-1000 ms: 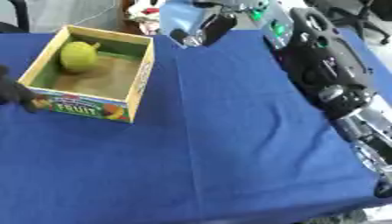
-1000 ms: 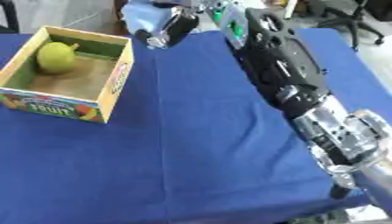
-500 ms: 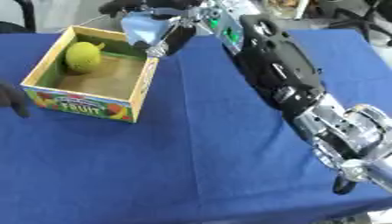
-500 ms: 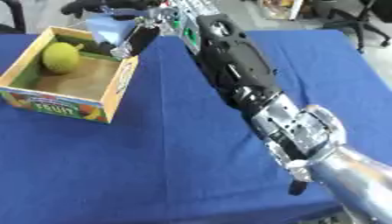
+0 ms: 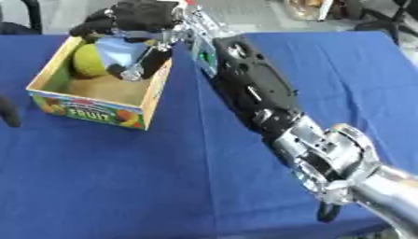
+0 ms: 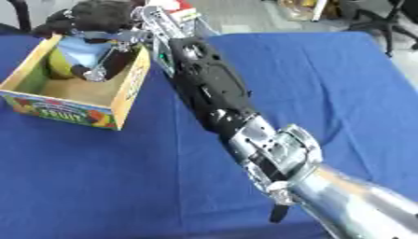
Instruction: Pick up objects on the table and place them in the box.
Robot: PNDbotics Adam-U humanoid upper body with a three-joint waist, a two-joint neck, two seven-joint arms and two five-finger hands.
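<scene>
Clearly reaching across the blue table (image 5: 163, 177): right hand (image 5: 135, 18) over the open top of the box (image 5: 98, 109), fingers curled down around a pale blue object (image 5: 118, 49). Object held well above the box's inner floor; shape hard to make out, upper part hidden under the black fingers. Yellow-green round fruit (image 5: 86, 60) lying in the box's far left corner, right side covered by the blue object. Right arm (image 5: 253, 98) stretching from the lower right, cut off at the corner of both views. Box printed with fruit pictures on its front wall, lettering only partly legible. Dark bit of the left hand (image 5: 8, 112) just showing at the left edge in the left eye view; too little visible to judge its fingers.
</scene>
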